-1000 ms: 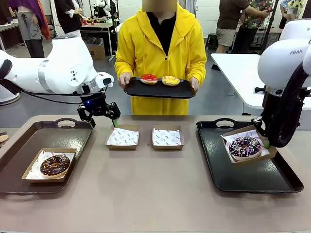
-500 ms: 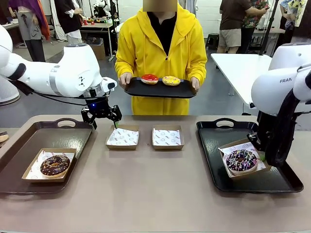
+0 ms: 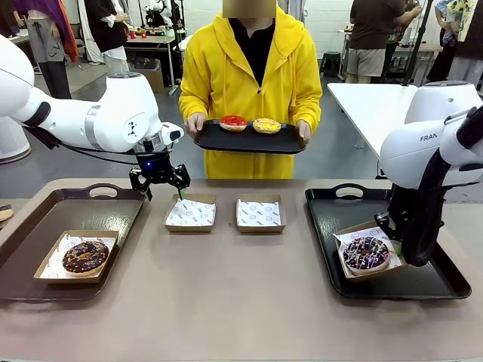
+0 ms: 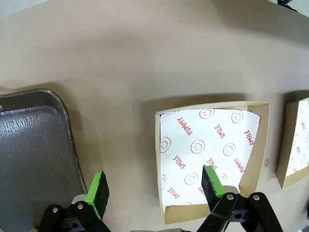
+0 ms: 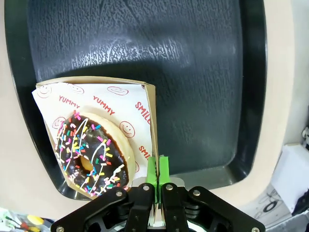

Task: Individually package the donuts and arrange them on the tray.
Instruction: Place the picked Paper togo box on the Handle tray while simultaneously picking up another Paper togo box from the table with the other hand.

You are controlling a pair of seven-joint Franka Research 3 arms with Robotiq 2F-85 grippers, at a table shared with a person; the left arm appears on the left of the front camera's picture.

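Note:
A dark purple-brown sprinkled donut lies in a paper-lined cardboard box resting low on the right black tray. My right gripper is shut on that box's side wall. My left gripper hangs open above the table, straddling the near-left edge of an empty lined box. The chocolate-glazed donut sits boxed on the left tray. A person holds a black tray carrying the red donut and the yellow donut.
A second empty lined box stands beside the first at mid-table. The left tray's rim lies close to my left finger. Bare tabletop stretches across the front. A white table and other people stand behind.
My right arm has lowered the boxed sprinkled donut onto the right tray and shifted it leftward. My left arm has edged slightly right, still open.

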